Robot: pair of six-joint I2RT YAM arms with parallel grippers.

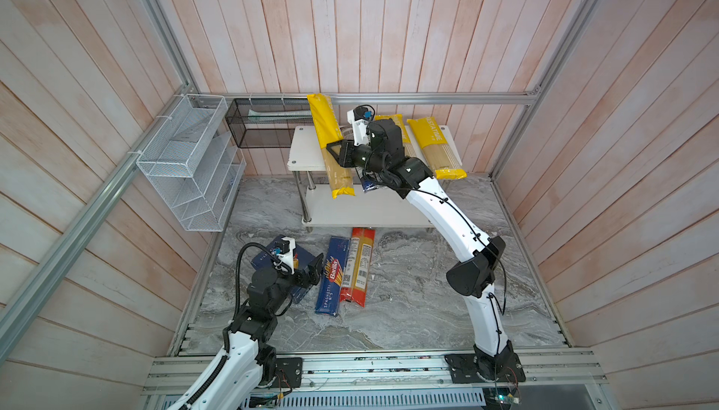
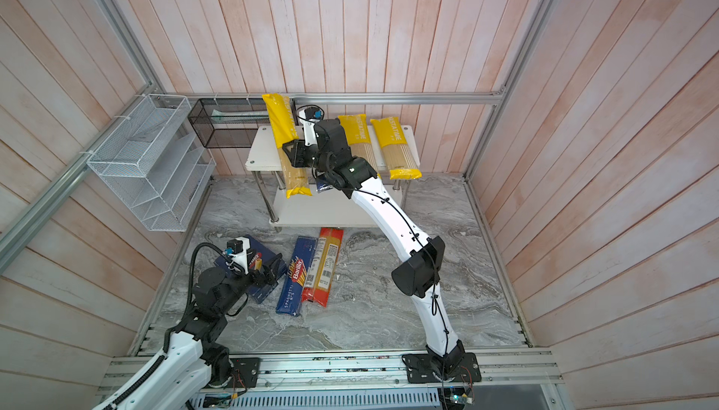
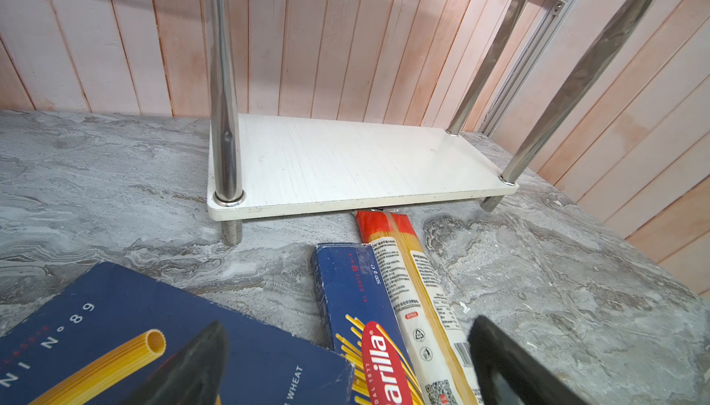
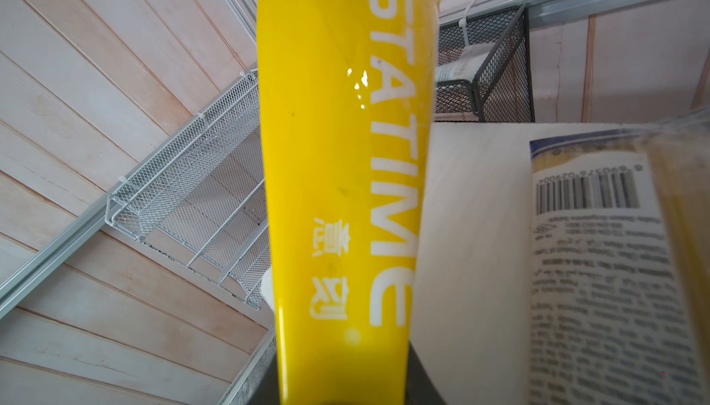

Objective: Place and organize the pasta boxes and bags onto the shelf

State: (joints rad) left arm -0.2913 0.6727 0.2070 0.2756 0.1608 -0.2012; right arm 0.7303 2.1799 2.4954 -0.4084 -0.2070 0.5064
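Danger is tipping: right fingers (image 1: 334,150) clamp narrow on yellow bag (image 1: 323,124) overhanging shelf (image 1: 303,147) front, so letting go here may drop it to worktop (image 1: 408,291); left fingers (image 3: 199,361) wide

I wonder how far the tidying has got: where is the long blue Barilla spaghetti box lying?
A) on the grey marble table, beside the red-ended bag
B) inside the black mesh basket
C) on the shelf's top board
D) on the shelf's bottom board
A: in a top view the spaghetti box lies flat on the marble table in front of the shelf, close beside the red-ended bag.
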